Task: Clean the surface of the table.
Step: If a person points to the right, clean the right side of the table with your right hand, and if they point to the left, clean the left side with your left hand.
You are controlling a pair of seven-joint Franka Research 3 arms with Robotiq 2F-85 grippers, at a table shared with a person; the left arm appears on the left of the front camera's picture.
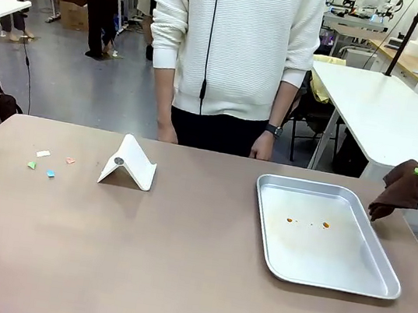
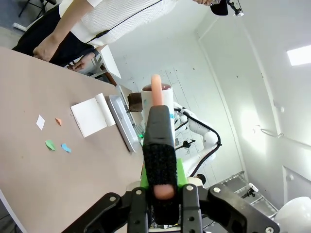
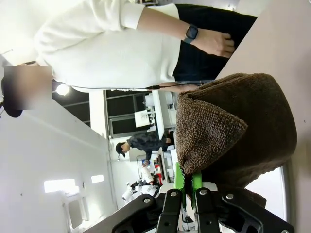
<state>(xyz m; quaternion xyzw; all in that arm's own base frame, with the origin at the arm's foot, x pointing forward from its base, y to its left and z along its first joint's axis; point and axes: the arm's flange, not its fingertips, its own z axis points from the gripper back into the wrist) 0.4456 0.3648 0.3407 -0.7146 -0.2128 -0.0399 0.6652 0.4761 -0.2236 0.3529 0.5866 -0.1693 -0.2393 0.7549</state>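
Right end effector: clamped tight on a brown cloth, hanging by the far right corner.
Left end effector: pinching a black tool with a peach stick.
Tabletop: taupe, right under the front camera; paper scraps left, white stand middle, metal tray right.

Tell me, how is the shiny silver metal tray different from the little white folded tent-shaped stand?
The silver metal tray lies flat; the white folded stand rises like a tent. The tray is much bigger than the stand. The tray carries small orange spots; the stand has one grey round dot. Both rest on the taupe-brown table.
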